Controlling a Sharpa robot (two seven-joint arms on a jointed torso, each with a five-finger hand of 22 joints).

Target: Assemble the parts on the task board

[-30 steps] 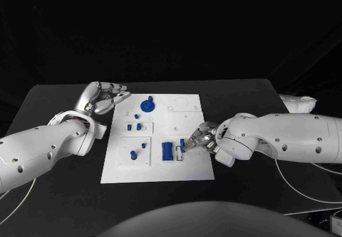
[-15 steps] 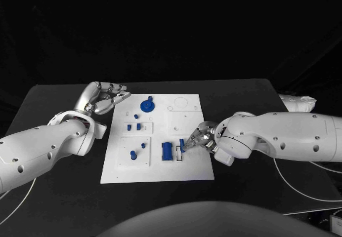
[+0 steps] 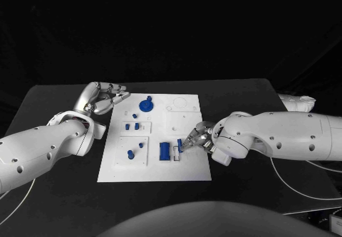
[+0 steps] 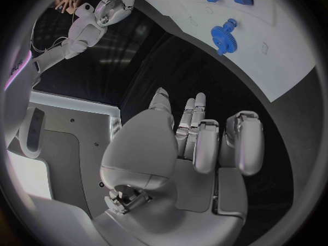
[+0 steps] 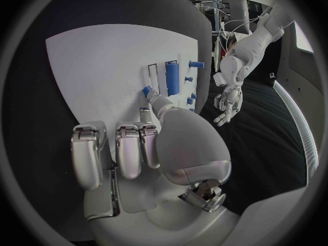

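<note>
On the white rectangular task board, your right robot hand pinches a small blue plastic part beside its slot; seat it next. Left robot hand hovers partly open, empty.

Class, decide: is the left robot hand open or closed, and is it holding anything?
Partly open and empty. The left robot hand has its silver fingers loosely curled with nothing between them, hovering beside the white task board.

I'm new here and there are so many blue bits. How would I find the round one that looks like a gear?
Start at the white task board mid-table. Go to its far edge, the corner nearest the left hand. The blue gear lies there: the only round, disc-shaped part, while its neighbours are small blocks and pegs.
</note>
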